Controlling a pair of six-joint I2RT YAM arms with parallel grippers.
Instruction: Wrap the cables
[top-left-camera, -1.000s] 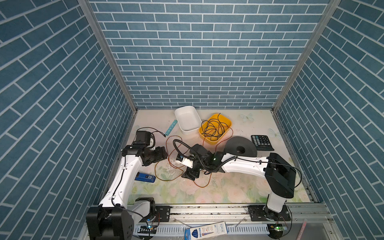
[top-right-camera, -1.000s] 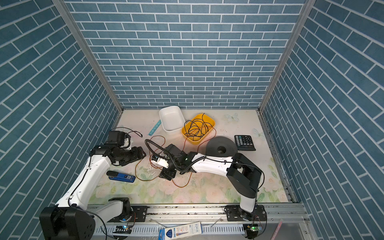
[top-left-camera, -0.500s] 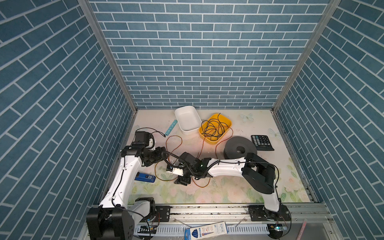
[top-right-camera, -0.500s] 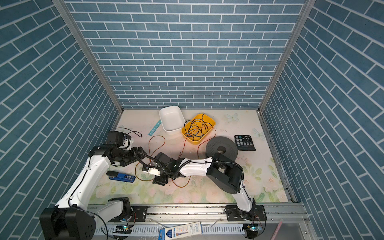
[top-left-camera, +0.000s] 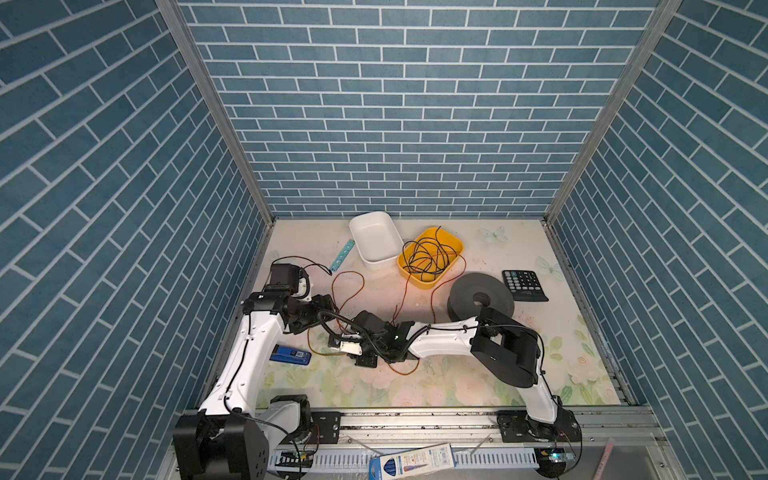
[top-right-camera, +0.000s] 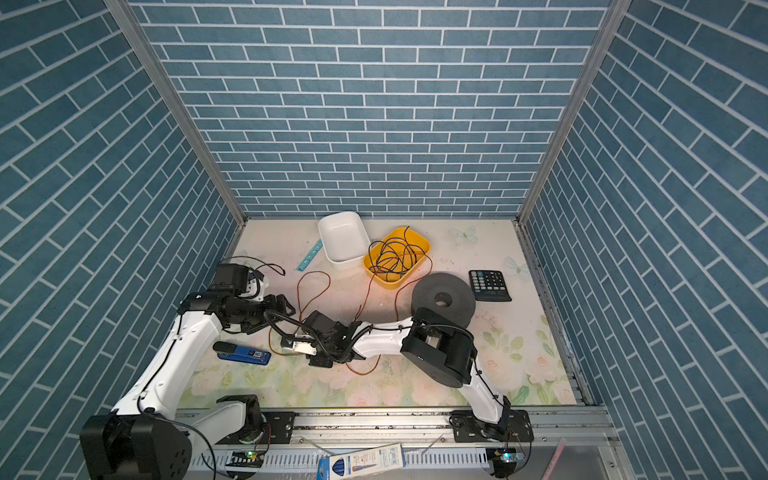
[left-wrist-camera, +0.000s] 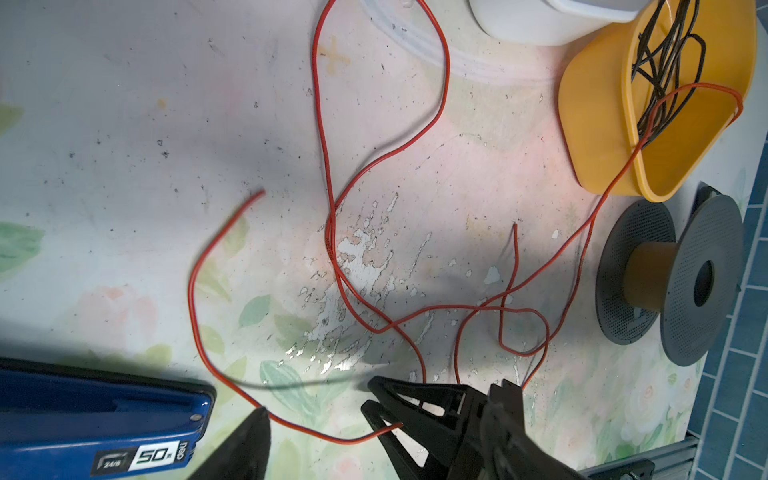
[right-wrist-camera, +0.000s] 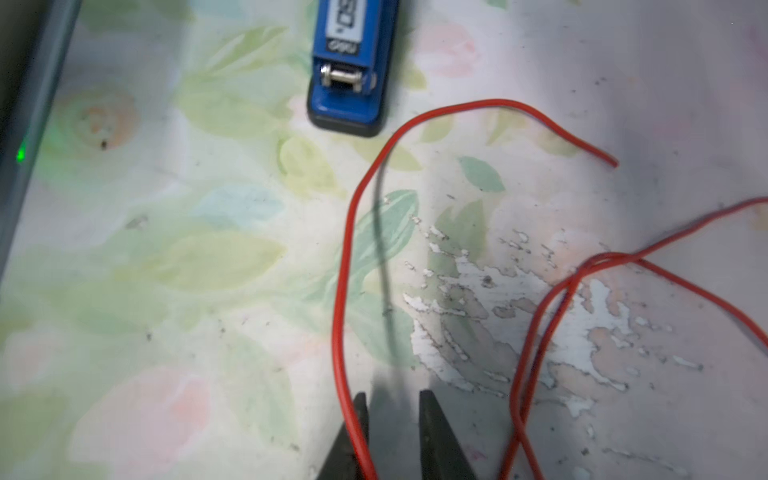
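The cable (top-left-camera: 348, 287) is a thin orange-red wire lying in loose loops on the floral mat, and one strand runs up into the yellow tray (top-left-camera: 453, 244). My right gripper (right-wrist-camera: 390, 409) is low over the mat near the blue stapler. Its fingers stand close together, and the cable (right-wrist-camera: 341, 266) runs in between them along one finger. In the left wrist view the right gripper (left-wrist-camera: 368, 392) lies just ahead with the wire entering it. My left gripper (top-left-camera: 330, 305) hangs open beside it, clear of the same strand and nothing gripped.
A grey spool (top-left-camera: 482, 297) stands right of the loops, with a calculator (top-left-camera: 524, 285) beyond it. The yellow tray holds a black wire tangle (top-left-camera: 428, 257). A white tub (top-left-camera: 374, 237) and a teal ruler (top-left-camera: 342, 257) sit at the back, and the blue stapler (top-left-camera: 291, 355) lies at front left.
My right arm has moved a little further left across the mat towards the stapler and the left gripper. The left arm has barely moved.
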